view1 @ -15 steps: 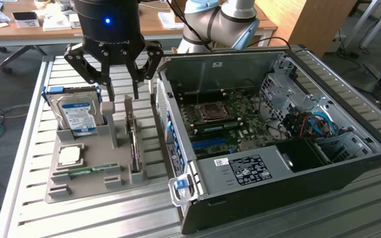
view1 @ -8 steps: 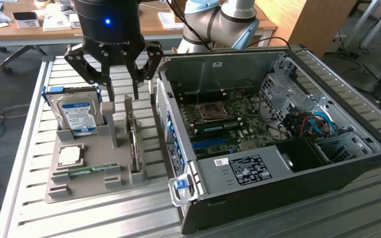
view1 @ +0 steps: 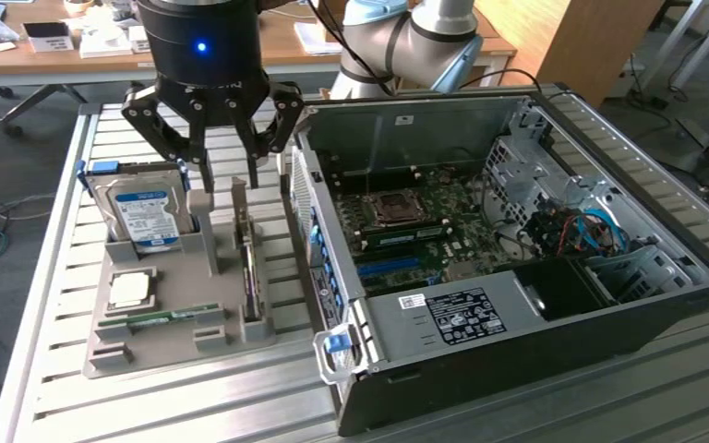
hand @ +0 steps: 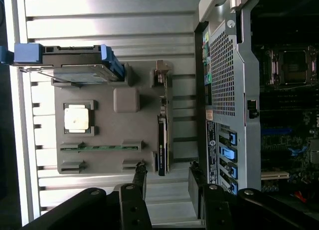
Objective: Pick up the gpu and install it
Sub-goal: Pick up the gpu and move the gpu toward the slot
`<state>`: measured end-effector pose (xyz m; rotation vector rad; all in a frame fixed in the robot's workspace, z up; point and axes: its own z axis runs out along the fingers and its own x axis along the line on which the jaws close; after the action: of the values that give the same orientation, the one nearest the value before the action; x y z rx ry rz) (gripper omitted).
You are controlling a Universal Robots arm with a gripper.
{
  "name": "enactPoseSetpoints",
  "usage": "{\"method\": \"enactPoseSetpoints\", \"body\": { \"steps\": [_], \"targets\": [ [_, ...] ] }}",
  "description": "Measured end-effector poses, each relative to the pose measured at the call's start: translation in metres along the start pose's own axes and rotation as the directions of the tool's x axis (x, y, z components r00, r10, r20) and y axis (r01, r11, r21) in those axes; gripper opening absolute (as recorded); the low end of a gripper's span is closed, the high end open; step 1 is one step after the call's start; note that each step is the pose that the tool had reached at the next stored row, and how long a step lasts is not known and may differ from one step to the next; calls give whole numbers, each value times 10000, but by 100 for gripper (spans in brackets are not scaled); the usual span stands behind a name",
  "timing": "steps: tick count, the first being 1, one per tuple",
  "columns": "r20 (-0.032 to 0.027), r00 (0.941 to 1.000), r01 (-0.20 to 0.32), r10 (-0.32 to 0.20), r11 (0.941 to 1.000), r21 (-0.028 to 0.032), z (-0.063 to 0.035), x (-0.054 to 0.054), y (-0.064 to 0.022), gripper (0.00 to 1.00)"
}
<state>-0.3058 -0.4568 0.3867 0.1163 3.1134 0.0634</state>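
1. gripper (view1: 229, 175): hangs high over the gpu on the tray, fingers (hand: 140, 177) spread apart and holding nothing.
2. gpu (view1: 247, 263): stands on its long edge in a slot on the tray's side towards the exterior view's right, just beside the case (view1: 539, 305). its long axis runs near to far and its flat faces point to the exterior view's left and right. the silvery bracket (view1: 239, 196) stands upright at the far end, beyond the gripper.
3. in the wrist view the gpu (hand: 162, 140) shows edge-on as a thin strip, in line with the gap between the two fingers.
4. drive (view1: 145, 214): stands in the tray's far corner on the exterior view's left, well apart from the gpu.
5. cpu (view1: 130, 291) and memory stick (view1: 158, 318): lie flat on the near part of the tray, left of the gpu.
6. case: lies open on the slatted table (view1: 71, 406), motherboard (view1: 435, 226) exposed.
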Motion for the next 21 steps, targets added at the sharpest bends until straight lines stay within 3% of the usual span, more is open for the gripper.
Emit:
{"method": "enactPoseSetpoints", "body": {
  "steps": [21],
  "targets": [
    [4,10000,0,0,10000,-2,76,2,-3,47]
  ]
}}
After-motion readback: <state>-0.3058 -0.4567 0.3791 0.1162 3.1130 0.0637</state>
